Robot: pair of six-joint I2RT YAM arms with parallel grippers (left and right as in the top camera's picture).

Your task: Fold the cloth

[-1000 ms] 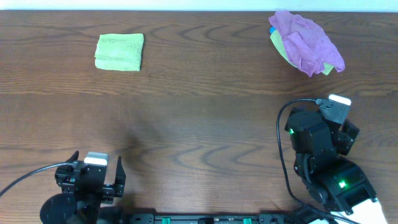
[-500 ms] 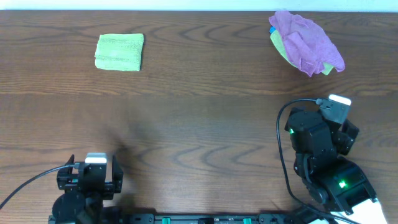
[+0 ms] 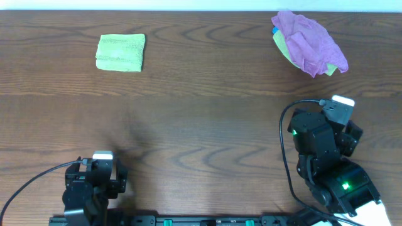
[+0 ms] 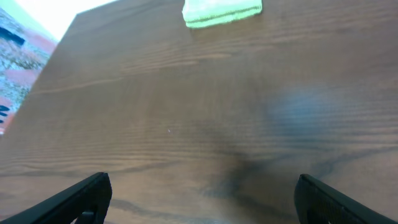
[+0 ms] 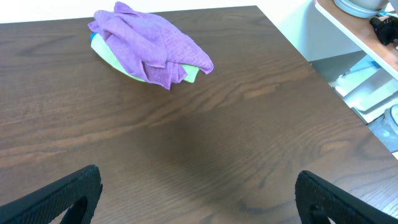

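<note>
From above, the lime-green cloth (image 3: 120, 52) lies at the far left of the table (image 3: 201, 119), well apart from both machines. It is already a compact, nearly square pad with straight edges, which to my eye means the folding is done or all but done. Nothing touches it. The left arm (image 3: 94, 185) sits at the near left edge and the right arm (image 3: 323, 157) at the near right. At the far right is a purple cloth (image 3: 309, 41), crumpled over a yellow-green cloth (image 3: 286, 45); that bundle is no part of the job.

Over the left wrist, the left gripper (image 4: 202, 190) has its jaws spread wide and bare, with only tabletop between them. The lime-green cloth (image 4: 222, 11) shows far ahead at the top of the view. Its near edge looks thick and layered, as stacked folds would, and the terry surface seems soft and nubbly. No white tag is visible from here.

Over the right wrist, the right gripper (image 5: 199, 190) is likewise fully released and carrying nothing. It faces the purple cloth (image 5: 149, 46) far off across bare wood. If anything is left, I would guess only a final tidy of the pad.
</note>
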